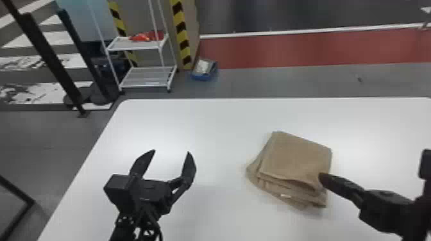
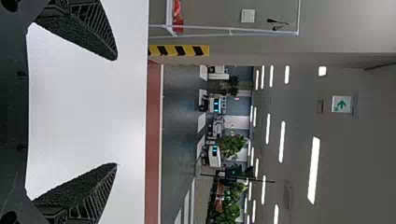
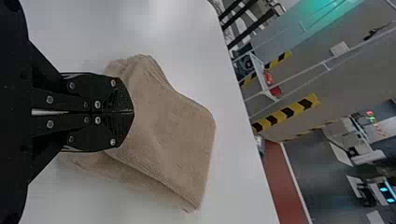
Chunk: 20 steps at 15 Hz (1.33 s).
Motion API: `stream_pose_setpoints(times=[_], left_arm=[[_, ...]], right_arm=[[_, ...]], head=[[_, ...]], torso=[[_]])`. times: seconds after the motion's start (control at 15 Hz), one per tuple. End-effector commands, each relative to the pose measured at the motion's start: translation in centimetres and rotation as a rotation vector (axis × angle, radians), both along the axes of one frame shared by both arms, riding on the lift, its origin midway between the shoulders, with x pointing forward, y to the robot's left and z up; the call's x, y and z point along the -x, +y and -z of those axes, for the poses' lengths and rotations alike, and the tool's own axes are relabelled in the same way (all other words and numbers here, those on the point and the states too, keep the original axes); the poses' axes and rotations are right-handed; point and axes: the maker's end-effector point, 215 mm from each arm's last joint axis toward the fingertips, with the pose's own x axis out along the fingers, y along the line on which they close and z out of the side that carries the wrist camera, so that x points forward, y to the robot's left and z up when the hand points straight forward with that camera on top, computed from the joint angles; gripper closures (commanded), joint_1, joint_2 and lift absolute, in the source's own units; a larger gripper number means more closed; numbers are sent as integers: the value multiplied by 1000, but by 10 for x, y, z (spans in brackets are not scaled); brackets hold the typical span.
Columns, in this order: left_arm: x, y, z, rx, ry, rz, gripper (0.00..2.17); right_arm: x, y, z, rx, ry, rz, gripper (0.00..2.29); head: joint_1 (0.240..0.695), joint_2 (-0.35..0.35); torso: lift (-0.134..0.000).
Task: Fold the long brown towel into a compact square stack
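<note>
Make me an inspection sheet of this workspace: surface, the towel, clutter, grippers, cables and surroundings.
Surface: white table, bare between left gripper and towel.
Job's things: brown towel folded into a layered stack; lower layers stick out at its left and near sides, so not squared up. Small white tag at the near edge.
Clutter: blue bin on the floor beyond the table.
Left gripper: open, nothing between its fingers.
Right gripper: fingers together at the towel's near right; whether cloth is pinched, cannot tell.
Cables: dark, bunched at the left wrist.
Surroundings: white rack, striped post.
</note>
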Motion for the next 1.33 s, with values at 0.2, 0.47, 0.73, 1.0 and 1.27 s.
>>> stream_pose_setpoints(times=[0.2, 0.47, 0.73, 1.0, 1.27], left_arm=[[0, 0, 1, 2, 2, -1, 60], [0, 0, 0, 2, -1, -1, 60], [-1, 0, 1, 3, 1, -1, 60], [-2, 0, 0, 3, -1, -1, 60], [-7, -9, 3, 10, 1, 12, 60]], right_arm=[[-44, -89, 10, 16, 24, 181, 2040], [-71, -87, 35, 37, 75, 192, 2040], [-95, -53, 57, 83, 110, 141, 2040], [-125, -13, 60, 121, 58, 84, 2040], [-136, 26, 56, 140, 3, 29, 2037]], head=[[695, 11], [695, -43], [695, -25], [695, 19], [695, 67]], torso=[[-115], [-115], [-115], [-115], [-115]])
